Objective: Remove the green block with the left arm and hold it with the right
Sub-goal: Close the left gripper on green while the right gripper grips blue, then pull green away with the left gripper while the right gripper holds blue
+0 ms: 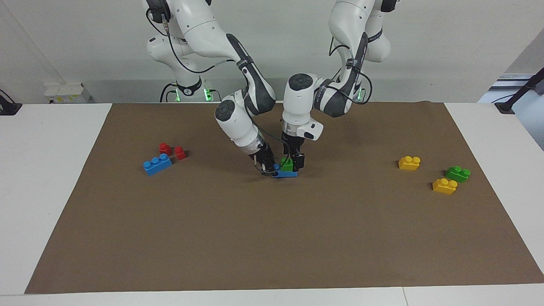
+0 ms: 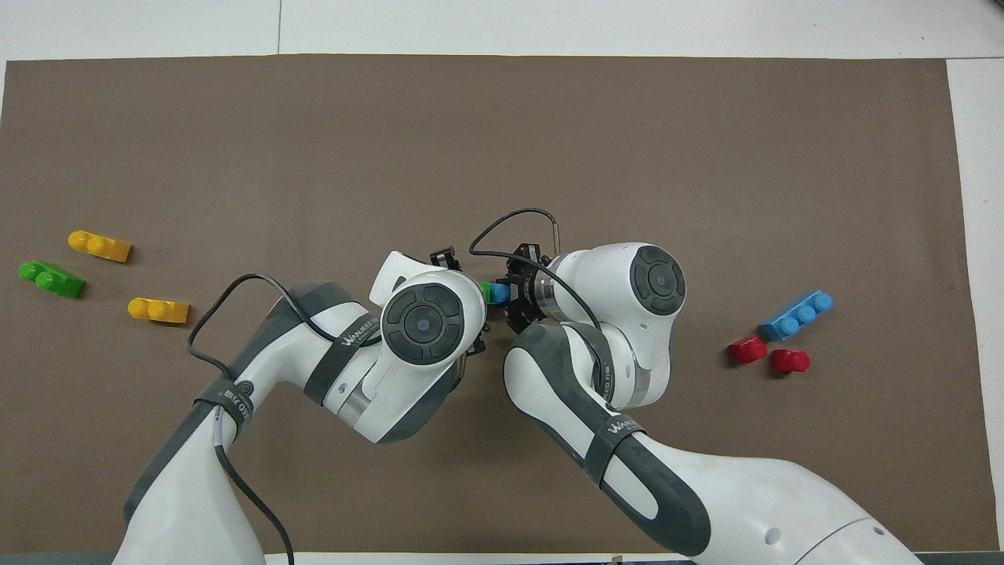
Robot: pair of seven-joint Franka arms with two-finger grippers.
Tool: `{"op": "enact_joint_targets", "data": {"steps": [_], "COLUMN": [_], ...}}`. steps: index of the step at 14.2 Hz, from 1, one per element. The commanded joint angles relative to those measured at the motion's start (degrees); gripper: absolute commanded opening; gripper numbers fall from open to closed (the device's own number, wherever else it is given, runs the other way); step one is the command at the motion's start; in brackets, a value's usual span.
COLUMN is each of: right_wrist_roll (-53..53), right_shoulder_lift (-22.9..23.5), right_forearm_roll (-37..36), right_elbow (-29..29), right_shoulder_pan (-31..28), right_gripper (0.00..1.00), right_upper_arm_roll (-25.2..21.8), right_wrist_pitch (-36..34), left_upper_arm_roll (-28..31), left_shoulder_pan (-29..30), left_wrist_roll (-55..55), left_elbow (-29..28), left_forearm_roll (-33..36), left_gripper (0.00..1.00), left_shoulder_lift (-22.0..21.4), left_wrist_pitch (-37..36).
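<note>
A green block (image 1: pixel 288 165) with two studs sits stacked on a blue brick (image 1: pixel 284 173) in the middle of the brown mat. My left gripper (image 1: pixel 294 165) points straight down, its fingers still wide open by the green block. My right gripper (image 1: pixel 268 166) comes in tilted from the right arm's end and grips the blue brick's end, low at the mat. In the overhead view only slivers of the green block (image 2: pixel 485 292) and the blue brick (image 2: pixel 500 295) show between the two hands, by my right gripper (image 2: pixel 514 295). The left hand hides its own fingertips there.
A second green block (image 1: pixel 457 173) and two yellow bricks (image 1: pixel 409 162) (image 1: pixel 444 185) lie at the left arm's end of the mat. A blue three-stud brick (image 1: pixel 157 164) and two small red blocks (image 1: pixel 165 148) (image 1: pixel 180 152) lie at the right arm's end.
</note>
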Motion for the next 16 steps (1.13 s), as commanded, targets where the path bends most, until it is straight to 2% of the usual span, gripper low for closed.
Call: {"op": "enact_joint_targets", "data": {"steps": [1,2,8,13,16], "right_wrist_roll": [-1.7,-1.7,-1.7,-1.9,-3.6], "right_shoulder_lift": [0.2,0.2,0.2,0.2,-0.9], "right_forearm_roll": [2.0,2.0,2.0,2.0,1.2], "right_elbow": [-0.3,-0.2,-0.3,0.6,1.9], "right_shoulder_pan": [0.2,0.2,0.3,0.0,-2.0], "right_gripper": [0.0,0.0,0.0,0.0,0.0], "right_upper_arm_roll": [-0.1,-0.1,-0.1,-0.1,-0.6], "right_wrist_pitch": [1.7,1.7,1.7,1.0,-1.1], "left_upper_arm_roll": [0.6,0.5,0.4,0.4,0.5], "left_shoulder_pan": [-1.1,-1.1,-1.1,1.6,5.5], "left_wrist_roll": [-1.7,-1.3,-0.9,4.9,15.9], "left_elbow": [1.1,0.9,0.9,1.0,1.6], "left_forearm_roll": [2.5,3.7,4.9,4.2,-1.4], "left_gripper": [0.35,0.0,0.0,0.0,0.0], "left_shoulder_lift": [1.0,1.1,-0.3,-7.5,-10.7], "left_wrist_pitch": [0.1,0.5,-0.6,-8.1,-12.7]}}
